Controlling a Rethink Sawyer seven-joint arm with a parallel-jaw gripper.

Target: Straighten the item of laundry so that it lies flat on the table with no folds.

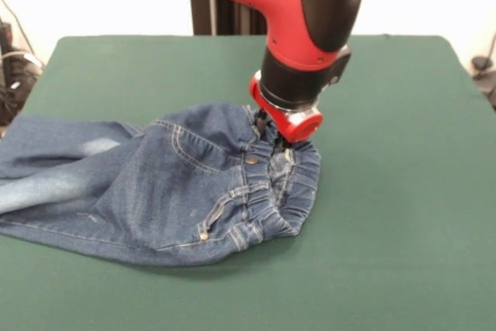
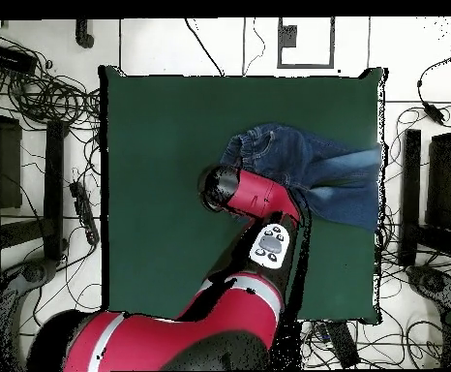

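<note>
The red & black arm [image 1: 298, 5] comes down from the top, wrist bent, pointing straight down. The gripper [image 1: 273, 131] sits low under the red ring. Can't tell if it's open or shut.

The small blue denim jeans [image 1: 155, 191] are of woven cotton cloth, matt and a little rough, with pale faded patches on the legs toward 9 o'clock in the front view. The light stitching stands out along the seams, and the elastic waistband is gathered into soft ridges. A small round brass-coloured button [image 1: 252, 160] and a rivet look like metal with a dull shine. The large dark green table [image 1: 403, 253] has a felt-like cloth top, matt and even. The red and black robot arm [image 1: 302, 5] has smooth, glossy shells, probably hard plastic, which reflect the light.
</note>
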